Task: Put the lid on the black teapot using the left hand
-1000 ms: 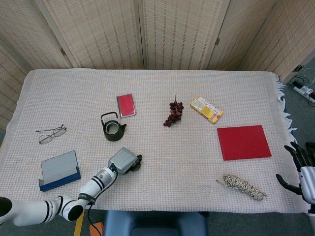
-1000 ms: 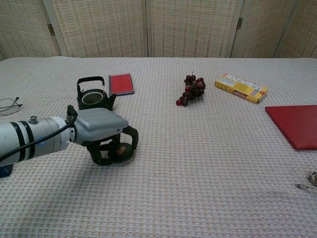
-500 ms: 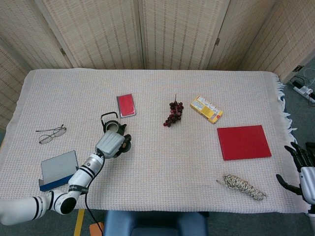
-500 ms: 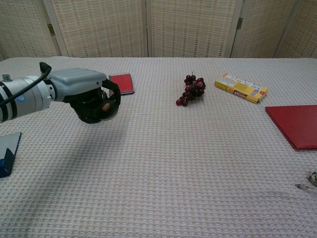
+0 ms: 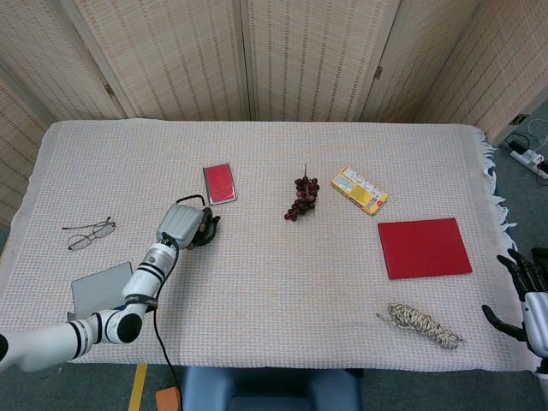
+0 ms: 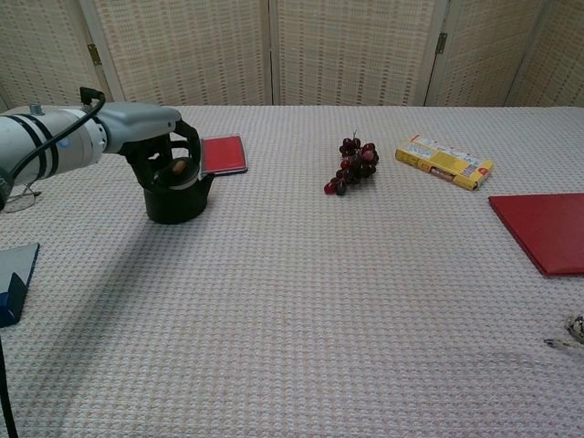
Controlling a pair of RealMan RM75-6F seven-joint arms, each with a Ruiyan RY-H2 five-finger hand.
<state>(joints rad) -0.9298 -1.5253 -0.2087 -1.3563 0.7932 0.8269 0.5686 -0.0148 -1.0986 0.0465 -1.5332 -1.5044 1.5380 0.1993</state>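
Left hand (image 6: 155,137) with one lid (image 6: 179,172), now over one black teapot (image 6: 175,201).

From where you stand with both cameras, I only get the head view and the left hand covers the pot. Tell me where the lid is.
Observer: In the chest view the left hand holds the lid right over the mouth of the black teapot.
Operator: Say whether it has been let go.
Observer: Not yet; the fingers curl around the lid.
Operator: Check the pot's stance.
Observer: It stands upright on the cloth, with its spout toward the small red case.
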